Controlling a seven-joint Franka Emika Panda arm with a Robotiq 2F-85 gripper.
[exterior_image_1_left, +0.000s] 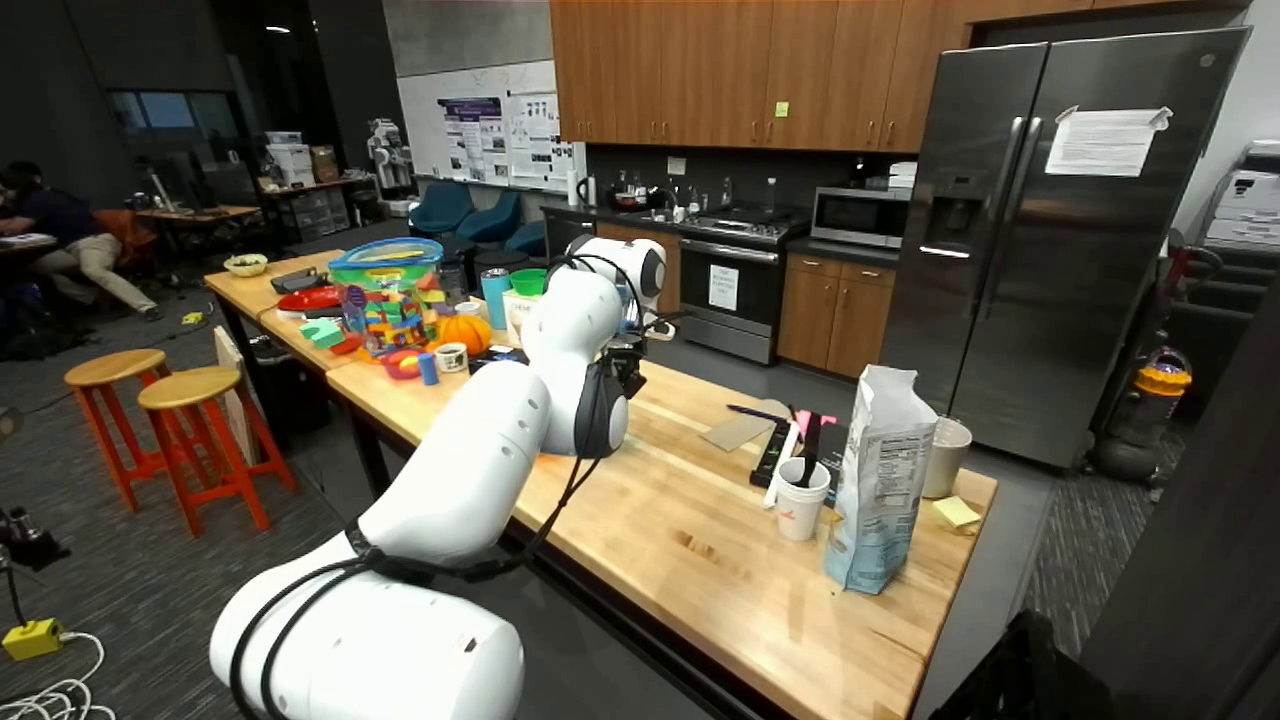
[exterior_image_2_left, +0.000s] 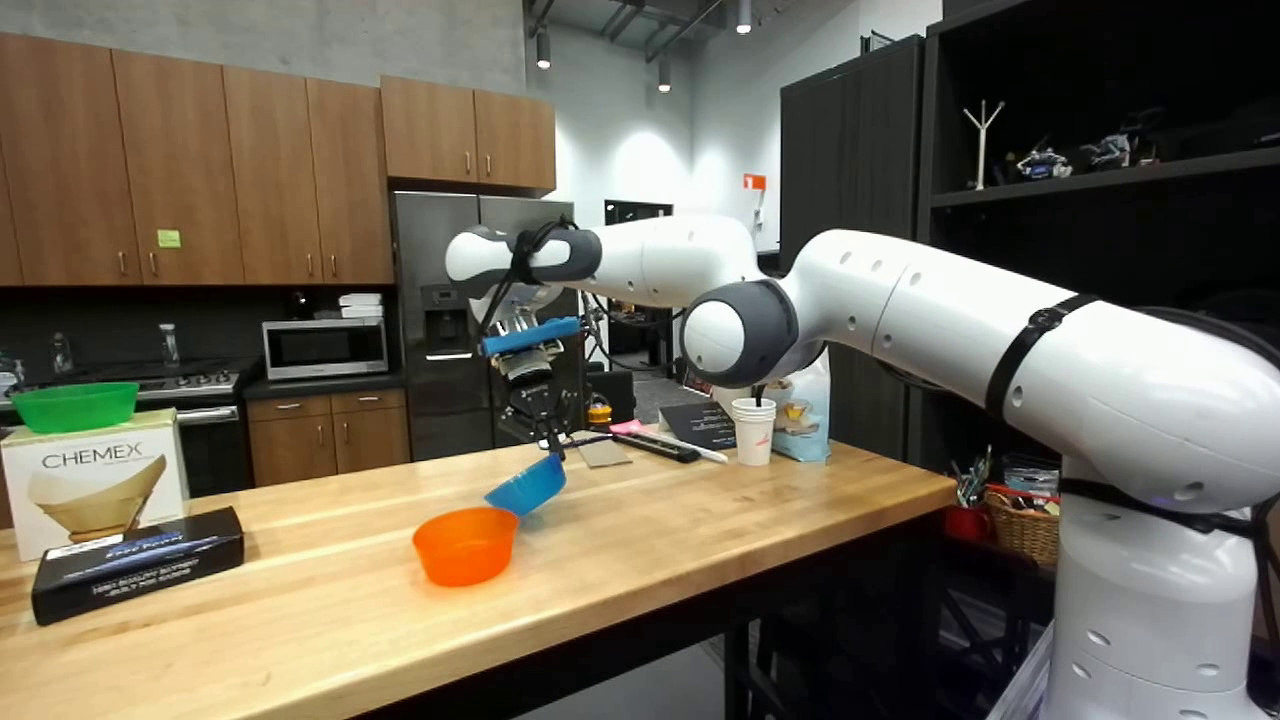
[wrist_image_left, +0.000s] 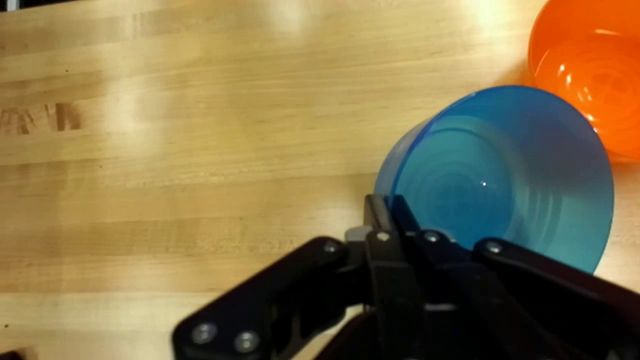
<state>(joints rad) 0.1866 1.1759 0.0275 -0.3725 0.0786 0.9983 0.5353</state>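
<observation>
The wall of the blue bowl (wrist_image_left: 500, 175) is pinched between the fingers (wrist_image_left: 372, 212) of the gripper (wrist_image_left: 388, 199), and the bowl is held tilted beneath them, with the orange bowl (wrist_image_left: 592, 80) just beyond it. A holding step is judged to be in hand; for the next move, a steady pinch is called for, with the orange bowl left unbumped.

In the wrist view, broad bare worktop (wrist_image_left: 225, 175) gives passage left of the tool (wrist_image_left: 388, 199); the tilted blue bowl (wrist_image_left: 460, 192) in its grip and the orange bowl (wrist_image_left: 595, 80) block the right, contact between them unclear. In an exterior view, there is room between orange bowl and black box (exterior_image_2_left: 140, 560), while stacked white cups (exterior_image_2_left: 752, 440) and an upright food bag (exterior_image_2_left: 810, 410) obstruct the right end.
</observation>
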